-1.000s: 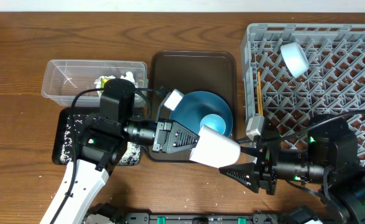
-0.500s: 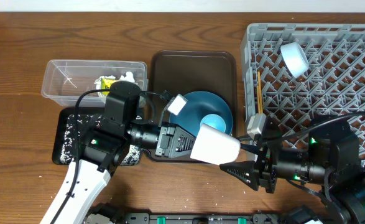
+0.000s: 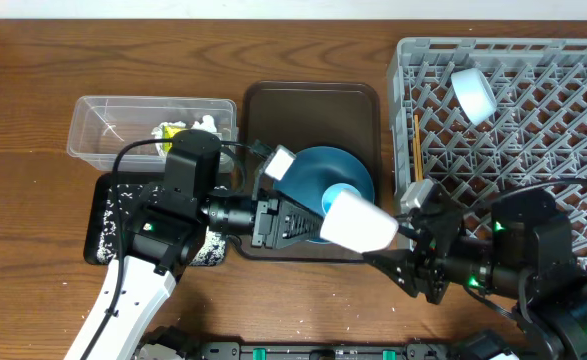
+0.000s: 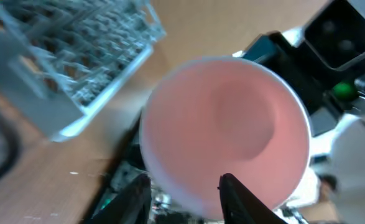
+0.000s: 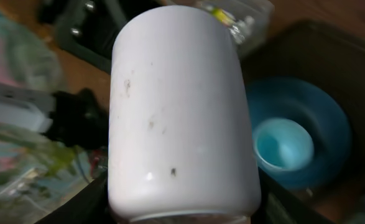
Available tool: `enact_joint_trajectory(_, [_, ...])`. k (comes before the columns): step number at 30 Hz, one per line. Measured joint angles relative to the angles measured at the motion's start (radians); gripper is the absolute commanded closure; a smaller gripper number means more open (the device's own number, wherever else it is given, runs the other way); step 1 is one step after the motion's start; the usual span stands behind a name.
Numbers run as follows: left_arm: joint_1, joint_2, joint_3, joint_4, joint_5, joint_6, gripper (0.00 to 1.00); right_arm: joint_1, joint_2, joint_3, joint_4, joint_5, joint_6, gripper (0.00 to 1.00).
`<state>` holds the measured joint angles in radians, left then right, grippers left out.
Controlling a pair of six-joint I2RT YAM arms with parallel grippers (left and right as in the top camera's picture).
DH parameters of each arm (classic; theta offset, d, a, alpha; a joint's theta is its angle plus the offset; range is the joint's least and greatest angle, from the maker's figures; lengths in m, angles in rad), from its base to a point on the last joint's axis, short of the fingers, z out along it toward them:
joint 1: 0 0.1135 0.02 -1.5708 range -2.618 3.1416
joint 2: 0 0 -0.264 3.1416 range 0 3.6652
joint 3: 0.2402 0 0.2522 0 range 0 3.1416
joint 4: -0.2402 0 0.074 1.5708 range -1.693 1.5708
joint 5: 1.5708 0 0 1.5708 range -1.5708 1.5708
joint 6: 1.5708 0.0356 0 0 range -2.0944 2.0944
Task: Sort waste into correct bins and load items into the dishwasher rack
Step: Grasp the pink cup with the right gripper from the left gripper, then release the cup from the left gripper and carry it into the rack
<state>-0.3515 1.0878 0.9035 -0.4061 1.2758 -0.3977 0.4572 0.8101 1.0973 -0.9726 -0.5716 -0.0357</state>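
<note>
Cup (image 3: 361, 222), pink inside, white with dark specks outside, lies sideways over the brown tray's (image 3: 313, 100) near-right corner, pinched by right claw (image 5: 182, 206); left claw (image 4: 185, 194) spread.

On the bench (image 3: 33, 100), the rack (image 3: 563, 130) fills the right side. A bowl (image 3: 473, 92) lies in its far left part, and chopsticks (image 3: 415, 150) lie along its left edge. Just left of the rack sits the serving tray (image 3: 313, 105), with the plate (image 3: 303, 175) on its near half and a cup (image 5: 283, 144) on the plate. A second cup (image 3: 361, 222) lies on its side above the plate's near right edge, between the left arm (image 3: 163, 230) and the right arm (image 3: 533, 250). Left of the serving tray stands the tub (image 3: 85, 125), holding a wrapper (image 3: 163, 131) and a tissue (image 3: 205, 124). The shallow tray (image 3: 101, 182), strewn with rice (image 3: 105, 225), lies just before the tub, partly under the left arm.
</note>
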Motion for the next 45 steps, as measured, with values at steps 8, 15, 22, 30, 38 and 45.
enact_joint_trajectory(8, [0.0, 0.0, 0.0, -0.161, -0.325, 0.011, 0.59, -0.001, 0.003, -0.001, -0.014, 0.102, 0.013, 0.52])
enact_joint_trajectory(15, [0.0, 0.0, 0.0, -0.389, -0.636, 0.032, 0.59, -0.002, 0.004, 0.0, -0.093, 0.246, 0.1, 0.53])
enact_joint_trajectory(22, [0.0, 0.0, -0.002, -0.554, -0.896, 0.039, 0.59, -0.072, 0.021, 0.125, -0.304, 0.437, 0.143, 0.49])
enact_joint_trajectory(30, [0.0, 0.0, -0.002, -0.582, -0.977, 0.05, 0.47, -0.215, 0.095, 0.408, -0.604, 0.584, 0.163, 0.5])
enact_joint_trajectory(38, [0.0, 0.0, -0.002, -0.581, -0.995, 0.063, 0.16, -0.347, 0.299, 0.431, -0.638, 0.68, 0.16, 0.55])
enact_joint_trajectory(45, [0.0, 0.0, -0.002, -0.582, -0.995, 0.059, 0.09, -0.401, 0.499, 0.431, -0.631, 0.705, 0.157, 0.55])
